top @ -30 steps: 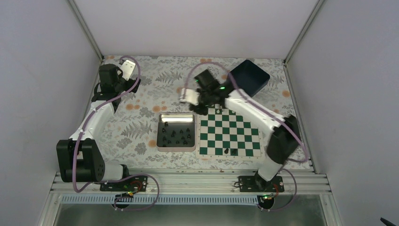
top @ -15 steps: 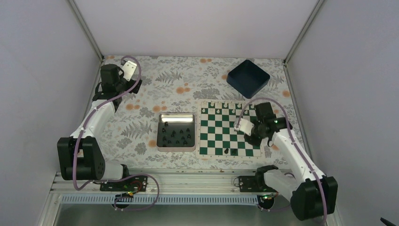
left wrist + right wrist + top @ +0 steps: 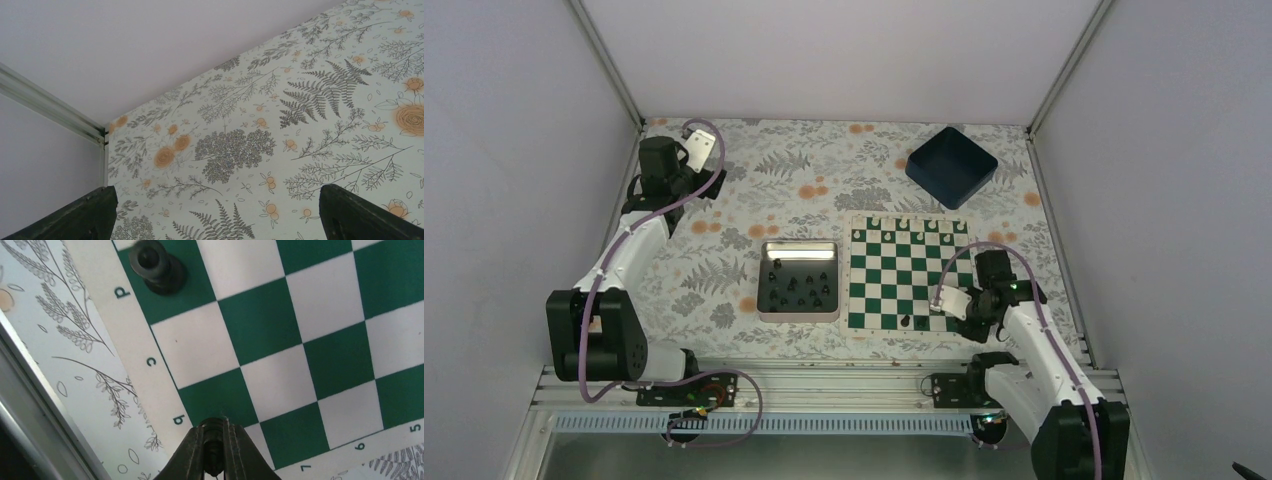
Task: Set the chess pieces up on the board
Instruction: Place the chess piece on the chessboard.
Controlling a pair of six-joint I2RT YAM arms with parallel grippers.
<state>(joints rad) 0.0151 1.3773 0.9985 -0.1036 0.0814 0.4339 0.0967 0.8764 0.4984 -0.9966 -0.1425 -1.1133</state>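
Note:
The green and white board [image 3: 894, 262] lies right of centre. My right gripper [image 3: 957, 315] hovers low over its near edge, shut on a small black chess piece [image 3: 215, 450] that shows between the fingertips above the b-file corner squares of the board [image 3: 260, 340]. Another black piece [image 3: 155, 265] stands on the d-file edge square, with one more beside it [image 3: 905, 321]. Several black pieces [image 3: 799, 285] lie in the silver tin. My left gripper [image 3: 217, 215] is open over the patterned cloth near the far left corner, holding nothing.
The silver tin [image 3: 764, 300] sits just left of the board. A dark blue bin [image 3: 951, 166] stands at the far right. Small white pieces [image 3: 909, 227] line the board's far edge. The metal rail [image 3: 824, 380] runs along the near table edge.
My right arm has swung from the board's far left corner, past its right side, down to the near edge. The left arm has not moved.

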